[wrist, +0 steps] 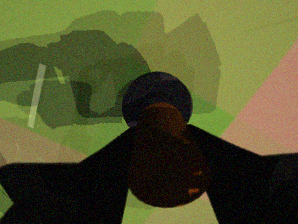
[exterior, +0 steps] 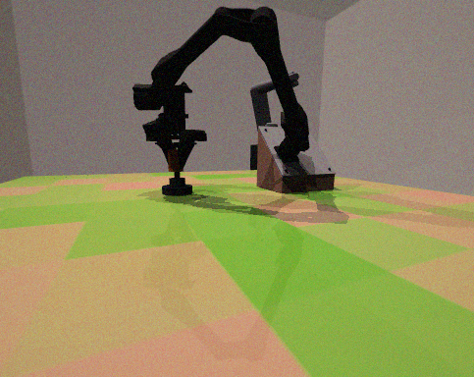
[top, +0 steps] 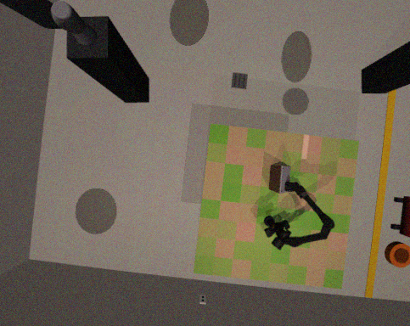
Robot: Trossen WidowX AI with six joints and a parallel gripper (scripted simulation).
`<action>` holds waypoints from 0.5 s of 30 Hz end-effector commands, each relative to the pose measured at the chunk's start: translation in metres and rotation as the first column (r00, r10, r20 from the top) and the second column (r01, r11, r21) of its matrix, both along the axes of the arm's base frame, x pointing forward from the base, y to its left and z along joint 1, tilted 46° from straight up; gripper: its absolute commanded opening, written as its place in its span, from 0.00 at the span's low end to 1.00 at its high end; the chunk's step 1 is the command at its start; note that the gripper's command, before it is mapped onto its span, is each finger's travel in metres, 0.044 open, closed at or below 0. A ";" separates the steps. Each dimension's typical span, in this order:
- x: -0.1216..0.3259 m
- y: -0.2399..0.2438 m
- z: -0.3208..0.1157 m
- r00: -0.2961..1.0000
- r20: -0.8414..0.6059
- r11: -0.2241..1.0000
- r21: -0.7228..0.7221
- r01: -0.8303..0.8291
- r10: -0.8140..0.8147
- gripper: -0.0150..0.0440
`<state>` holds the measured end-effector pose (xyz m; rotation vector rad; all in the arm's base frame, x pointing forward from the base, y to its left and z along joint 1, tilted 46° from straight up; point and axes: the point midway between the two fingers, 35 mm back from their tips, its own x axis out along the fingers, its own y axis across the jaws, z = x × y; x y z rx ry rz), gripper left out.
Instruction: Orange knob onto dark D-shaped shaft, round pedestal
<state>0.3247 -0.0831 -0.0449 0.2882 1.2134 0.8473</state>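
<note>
In front of the round pedestal [exterior: 177,188] [wrist: 157,85], a broad stretch of the counter [top: 225,250] [exterior: 132,295] [wrist: 265,30] runs toward the exterior view. The pedestal stands in from the counter's edges, with room on its sides and the nearest bulky thing, a wedge-shaped mount [top: 276,179] [exterior: 270,167], well apart from it. Beyond the pedestal the counter's far edge meets the sight of the walls [exterior: 108,59].

Directly above the pedestal, the pincer [top: 278,231] [exterior: 176,164] [wrist: 161,130] points down, partly open around the orange knob [exterior: 173,160] [wrist: 167,165] and gripping it between both fingers. The knob sits above the pedestal, apart from it, and a short piece of the dark shaft [exterior: 177,175] shows between them. Whether the shaft's tip is inside the hole cannot be told.

The pedestal is dark and stepped, a narrower disc over a wider one. The knob above it is rounded and deeply shaded, with small bright orange glints. Around the pedestal the counter is patched in green, tan and pink, crossed by soft shadows. The black jointed arm [top: 314,205] [exterior: 240,24] arches from over the pedestal to the mount, which has brown sides and a pale sloping face. Farther from the pedestal, past the counter, run a yellow floor stripe [top: 379,191] and plain grey walls.
</note>
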 end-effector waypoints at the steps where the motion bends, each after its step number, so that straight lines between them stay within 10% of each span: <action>1: 0.000 0.001 -0.001 1.000 0.008 1.000 0.001 -0.003 0.003 0.25; 15: -0.003 0.002 -0.003 1.000 0.008 1.000 0.001 -0.003 0.003 0.25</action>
